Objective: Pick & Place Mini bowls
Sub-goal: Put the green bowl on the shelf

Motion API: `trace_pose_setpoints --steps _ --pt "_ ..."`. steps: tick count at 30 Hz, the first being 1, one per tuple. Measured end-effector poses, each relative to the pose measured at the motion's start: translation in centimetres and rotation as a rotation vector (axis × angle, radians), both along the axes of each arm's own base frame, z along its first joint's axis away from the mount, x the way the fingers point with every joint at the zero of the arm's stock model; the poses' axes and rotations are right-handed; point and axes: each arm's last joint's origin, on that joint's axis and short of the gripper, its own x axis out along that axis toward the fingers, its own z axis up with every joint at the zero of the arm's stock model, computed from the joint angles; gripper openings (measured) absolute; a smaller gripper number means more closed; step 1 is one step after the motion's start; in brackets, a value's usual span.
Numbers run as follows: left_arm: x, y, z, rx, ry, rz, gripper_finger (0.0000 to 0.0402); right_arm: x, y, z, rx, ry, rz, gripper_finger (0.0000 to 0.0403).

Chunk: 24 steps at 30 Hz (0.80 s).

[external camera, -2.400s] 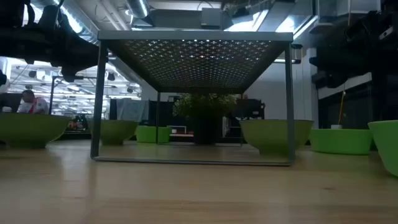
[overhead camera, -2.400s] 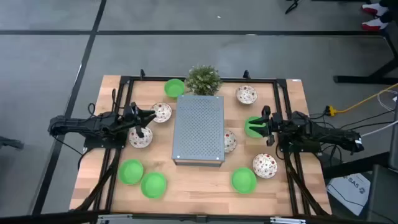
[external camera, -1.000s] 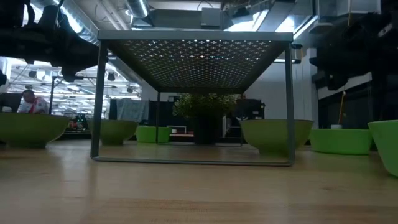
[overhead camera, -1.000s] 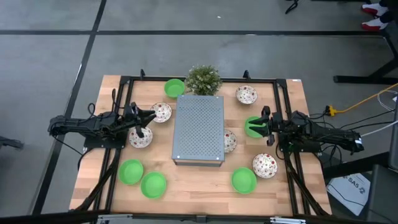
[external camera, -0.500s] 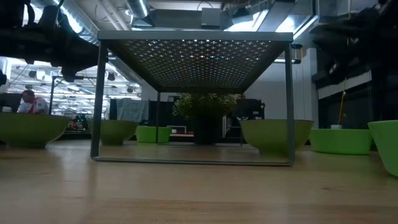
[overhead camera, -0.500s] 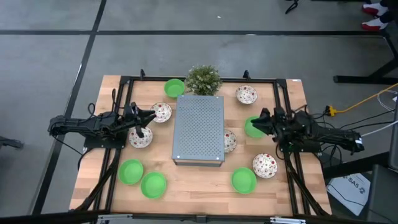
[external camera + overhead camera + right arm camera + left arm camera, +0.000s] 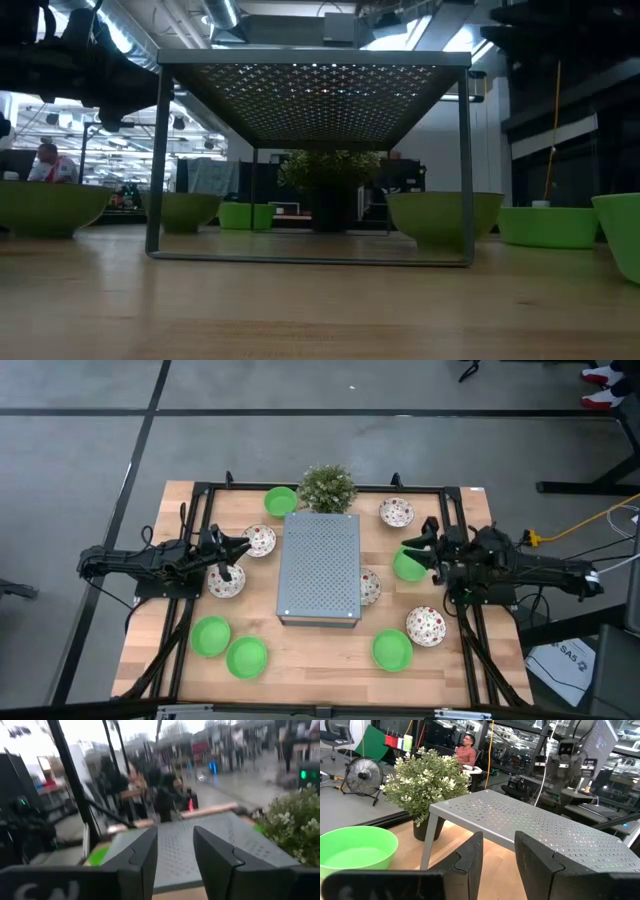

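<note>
Across the wooden counter (image 7: 330,650) the mini bowls lie scattered around a grey perforated metal stand (image 7: 319,567) in the middle. On the left side sit two speckled bowls, one (image 7: 260,540) near the stand's far corner and another (image 7: 226,580) just below it, with two plain green bowls (image 7: 211,636) (image 7: 247,657) close together toward the near edge. A green bowl (image 7: 281,501) rests beside the small potted plant (image 7: 326,488) at the far edge. On the right, a speckled bowl (image 7: 397,512) sits near the far edge, a green bowl (image 7: 407,565) lies just right of the stand, a speckled one (image 7: 369,586) is tucked partly under the stand's edge, and another speckled bowl (image 7: 426,626) and a green bowl (image 7: 392,650) sit toward the near edge.

The left gripper (image 7: 236,549) hangs over the two speckled bowls on its side, its fingers (image 7: 470,865) spread apart with nothing between them. The right gripper (image 7: 421,547) hovers just above the green bowl beside the stand, its fingers (image 7: 140,857) likewise parted and empty, the bowl resting on the counter.
</note>
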Motion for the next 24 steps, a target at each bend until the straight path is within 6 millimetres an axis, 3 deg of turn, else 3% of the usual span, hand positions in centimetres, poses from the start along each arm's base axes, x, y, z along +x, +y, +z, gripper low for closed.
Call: trace_pose_setpoints --steps 7,13,19,24 --pt "0.0 0.0 0.0 0.0 0.001 0.0 0.0107 2.6 0.2 5.5 0.049 0.199 0.145 0.0126" --pt "0.0 0.0 0.0 0.0 0.0 0.0 0.0107 4.9 1.5 9.8 0.27 0.333 0.3 0.0126" --pt "0.0 0.0 0.0 0.0 0.0 0.0 0.0107 7.4 3.9 11.0 0.442 0.484 0.401 0.0126" --pt "0.0 0.0 0.0 0.0 0.001 0.0 0.0107 9.5 6.9 9.5 0.559 0.63 0.436 0.0126"
